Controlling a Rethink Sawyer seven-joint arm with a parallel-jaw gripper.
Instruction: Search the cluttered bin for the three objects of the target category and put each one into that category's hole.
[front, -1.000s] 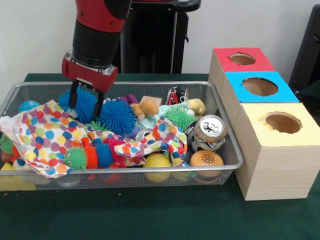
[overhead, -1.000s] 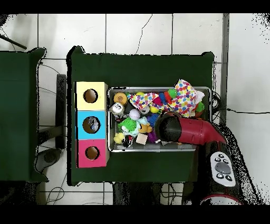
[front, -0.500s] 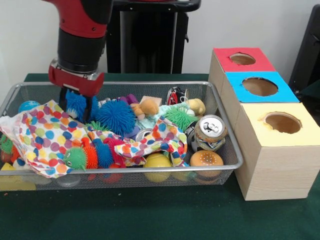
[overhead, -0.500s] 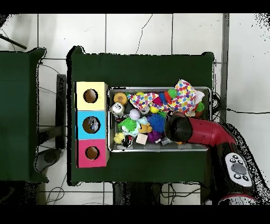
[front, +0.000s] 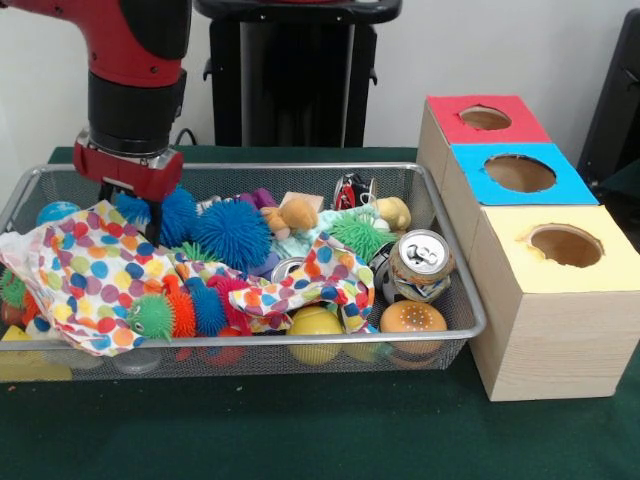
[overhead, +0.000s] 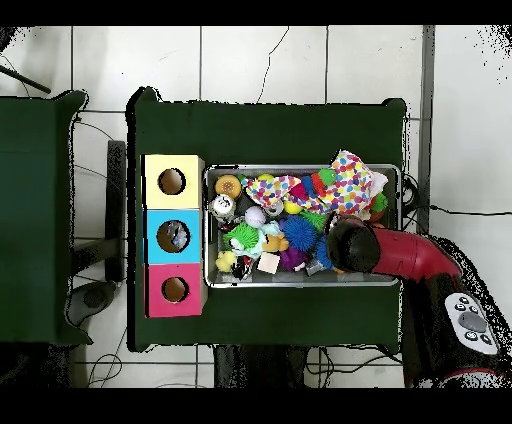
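- While the arm has slid toward the bin's left end in the front view over the last second, the gripper (front: 128, 205) has sunk among the toys; its fingers are visible by the blue spiky ball (front: 160, 212) and cloth, and the claw is spread wide.
- That ball sits touching the gripper, at the back-left of the wire bin (front: 452, 262); it has stayed put while the arm moved left, and so has the bigger blue spiky ball (front: 232, 233) beside it.
- Judgement: likely a grasp or a nudge in progress; no lift yet, nothing delivered.
- Polka-dot cloth (front: 85, 270) drapes over the front-left clutter; a soda can (front: 421, 264) stands at the right end.
- Three boxes stand just right of the bin: red hole (front: 485, 118), blue hole (front: 519, 173), yellow hole (front: 565, 245).
- Surface: green table cover (front: 300, 430). Overhead view shows tiled floor (overhead: 260, 60) around it.
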